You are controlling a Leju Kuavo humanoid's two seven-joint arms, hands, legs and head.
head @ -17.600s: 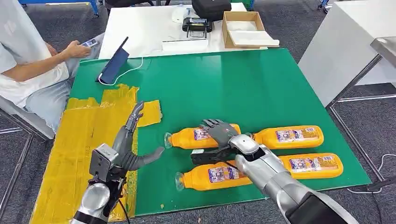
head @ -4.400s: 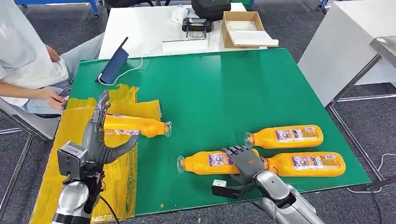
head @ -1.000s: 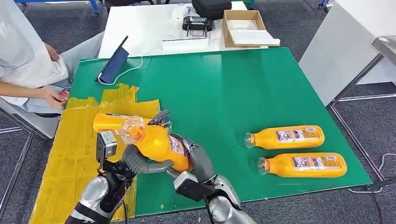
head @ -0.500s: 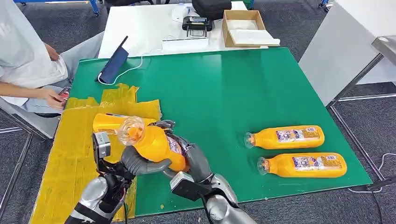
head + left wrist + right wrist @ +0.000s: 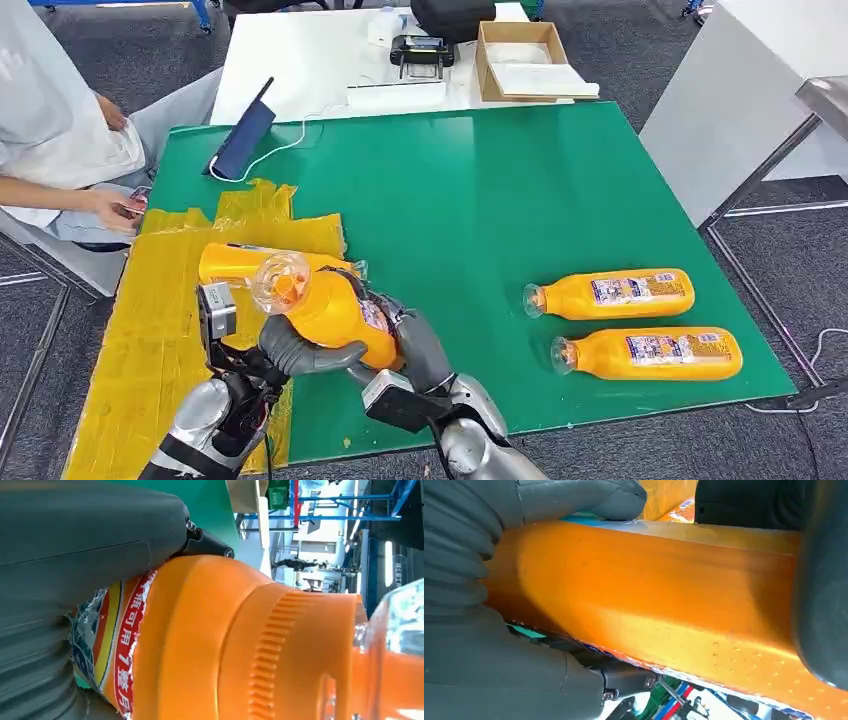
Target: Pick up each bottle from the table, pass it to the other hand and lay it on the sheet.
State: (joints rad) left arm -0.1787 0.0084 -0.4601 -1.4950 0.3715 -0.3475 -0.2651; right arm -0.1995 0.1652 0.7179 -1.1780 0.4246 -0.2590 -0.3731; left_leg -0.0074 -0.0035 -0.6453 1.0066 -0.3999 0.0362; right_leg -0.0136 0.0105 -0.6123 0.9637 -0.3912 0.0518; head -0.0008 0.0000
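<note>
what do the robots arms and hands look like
Both arms are silver metal with rounded joints. The left hand and right hand are dark grey, with thick thumbs, darker fingers and ribbed covers. A boxy camera module sits at each wrist, and a thin black cable runs along the left arm.

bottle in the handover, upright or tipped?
Tipped. The orange plastic bottle leans with its clear cap toward the camera, held off the green table between the left robot hand and right robot hand.
</note>
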